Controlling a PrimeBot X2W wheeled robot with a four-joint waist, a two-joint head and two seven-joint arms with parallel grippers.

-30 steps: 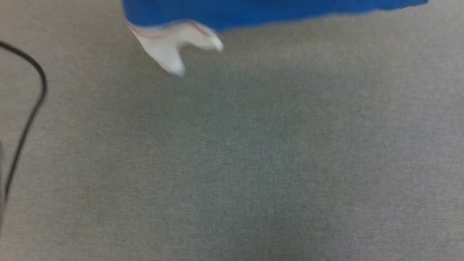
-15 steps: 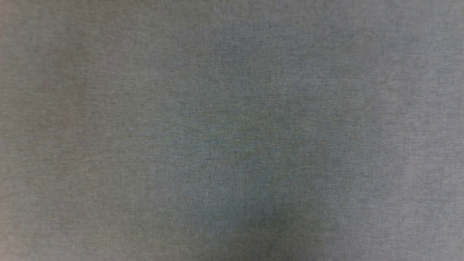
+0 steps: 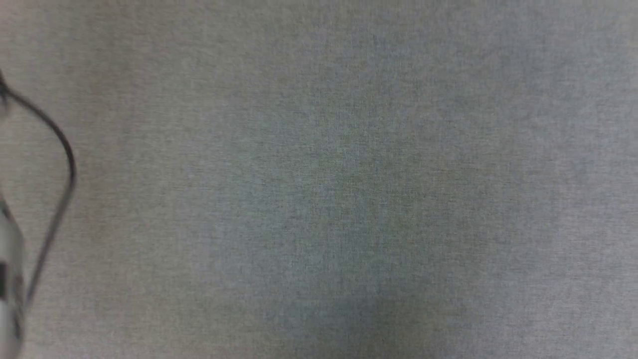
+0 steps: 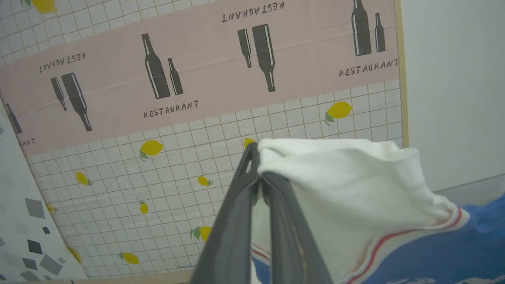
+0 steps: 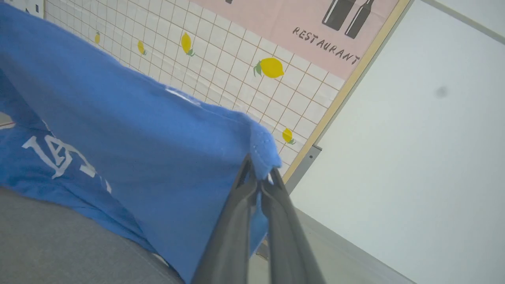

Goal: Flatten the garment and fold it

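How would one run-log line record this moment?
left gripper: shut on garment sleeve | right gripper: shut on garment edge | gray surface: garment trailing

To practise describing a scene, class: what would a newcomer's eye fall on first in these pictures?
The blue jersey T-shirt stands out: the right gripper, jaws shut, pinches a blue edge of it above the grey surface, and the left gripper pinches its white, red-striped sleeve. Behind hangs a cloth printed with lemons, bottles and "RESTAURANT".
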